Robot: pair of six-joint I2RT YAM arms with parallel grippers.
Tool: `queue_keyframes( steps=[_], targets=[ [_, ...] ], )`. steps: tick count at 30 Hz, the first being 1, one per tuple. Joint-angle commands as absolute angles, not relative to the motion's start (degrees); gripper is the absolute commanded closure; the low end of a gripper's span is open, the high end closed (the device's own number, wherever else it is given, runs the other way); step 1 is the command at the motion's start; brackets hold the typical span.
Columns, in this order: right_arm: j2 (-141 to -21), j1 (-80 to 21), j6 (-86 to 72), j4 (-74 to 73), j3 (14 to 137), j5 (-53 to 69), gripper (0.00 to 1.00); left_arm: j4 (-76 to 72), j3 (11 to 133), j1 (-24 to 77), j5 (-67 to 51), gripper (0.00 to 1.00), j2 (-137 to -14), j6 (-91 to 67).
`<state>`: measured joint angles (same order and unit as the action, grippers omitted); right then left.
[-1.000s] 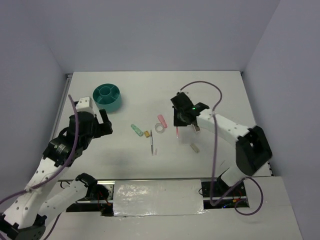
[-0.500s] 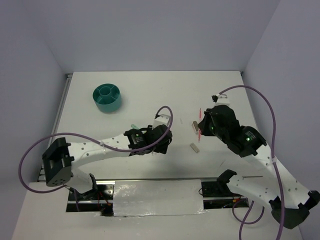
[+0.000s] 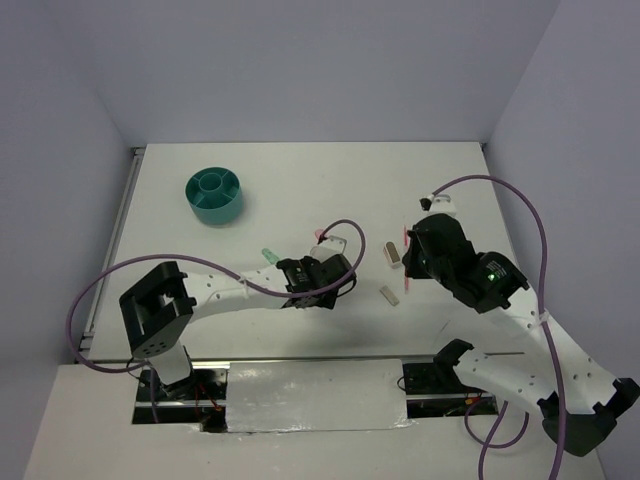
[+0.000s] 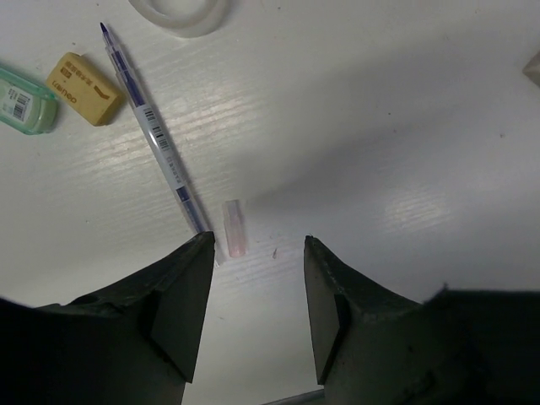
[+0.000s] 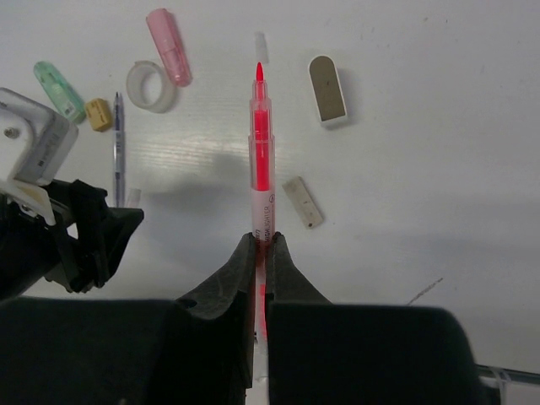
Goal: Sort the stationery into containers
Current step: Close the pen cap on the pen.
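- Left pincer [image 4: 256, 245]: jaws partway apart, nothing between them. It hangs low over the table [image 3: 300, 180], near its middle.
- A small clear-pink cap [image 4: 235, 228] lies just past the jaw gap, toward 11 o'clock. It is close against the near end of the blue pen [image 4: 152, 126], which runs on toward 11 o'clock.
- At 10 o'clock of that pen: tan eraser [image 4: 83, 77], with the mint-green block [image 4: 25, 99] just beside it. Tape ring [image 4: 181, 32] is at 12 o'clock, cut by the frame edge.
- Right pincer [image 5: 261, 240]: clamped tight on the red pen [image 5: 261, 160], tip pointing to 12 o'clock in its own camera.
- Around that pen: brown block [image 5: 327, 89] at 1 o'clock, beige block [image 5: 302, 202] at 3 o'clock, pink block [image 5: 169, 34] at 11 o'clock.
- Teal organizer [image 3: 215, 212]: 10 o'clock on the table, well apart from the loose items.
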<state>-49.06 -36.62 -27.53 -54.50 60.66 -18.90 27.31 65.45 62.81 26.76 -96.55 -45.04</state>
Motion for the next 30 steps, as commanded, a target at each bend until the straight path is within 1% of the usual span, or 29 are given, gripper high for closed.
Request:
queue_keyframes(
  steps=[1, 14, 17, 19, 30],
  targets=[
    [-49.5, -36.8, -26.5, -53.9, 59.8, -19.6, 1.00, 25.2, 64.8, 61.0, 28.0, 0.41, -97.0, -44.7],
    [-50.5, -36.8, -25.5, -52.8, 58.4, -19.0, 1.00, 23.4, 63.8, 59.9, 27.6, 0.42, -101.2, -45.5],
    [-50.8, -36.8, -25.1, -52.7, 58.1, -18.8, 1.00, 23.5, 63.4, 59.9, 27.7, 0.42, -101.1, -46.1],
    [-51.2, -36.8, -25.0, -53.2, 58.2, -19.0, 1.00, 23.3, 62.8, 59.9, 27.4, 0.45, -101.1, -46.3],
    [-51.6, -36.8, -24.8, -52.7, 57.7, -19.0, 1.00, 22.4, 61.6, 59.9, 26.4, 0.45, -101.7, -46.3]
  ],
)
